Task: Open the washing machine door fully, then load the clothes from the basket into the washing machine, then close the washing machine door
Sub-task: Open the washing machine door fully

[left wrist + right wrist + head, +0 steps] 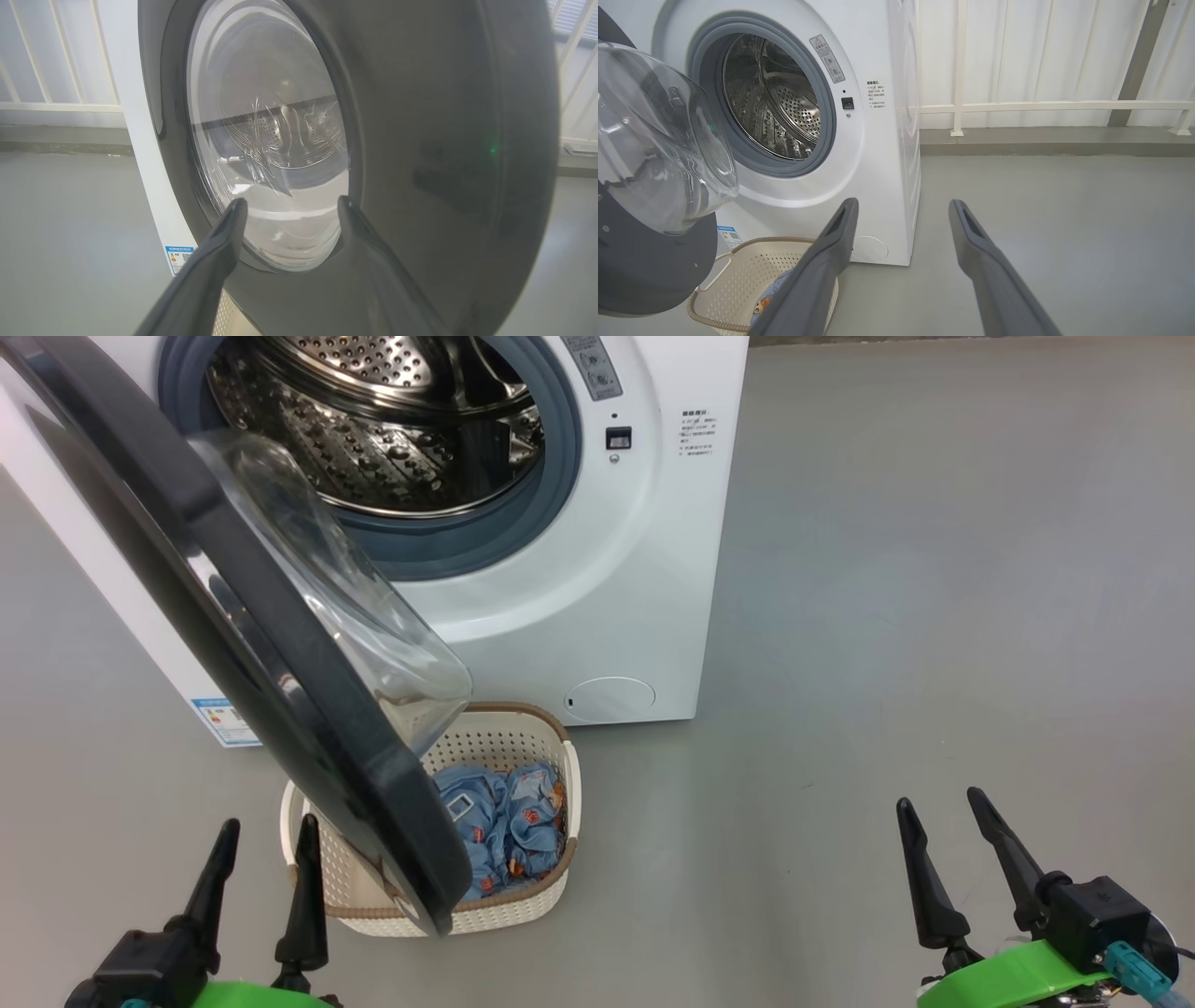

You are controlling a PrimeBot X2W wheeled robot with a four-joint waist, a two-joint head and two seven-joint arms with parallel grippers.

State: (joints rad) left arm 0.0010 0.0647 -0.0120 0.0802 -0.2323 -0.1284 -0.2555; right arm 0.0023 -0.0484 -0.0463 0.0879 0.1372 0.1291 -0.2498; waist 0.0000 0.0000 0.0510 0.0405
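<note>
Washing machine door point(317, 709) stands half open just ahead of the left gripper point(269, 821), whose fingers are spread and empty. The right gripper point(939, 796), likewise spread and empty, sits well apart. Beyond the left gripper, the door overhangs the basket point(551, 728) of clothes point(509, 821). Swinging it wider by its free edge, slowly, should clear basket and drum point(373, 420).

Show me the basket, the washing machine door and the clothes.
basket point(504, 747): head view, on its perforated back wall.
washing machine door point(383, 803): head view, on the black rim's lower end.
clothes point(509, 821): head view, on the blue fabric inside the basket.
</note>
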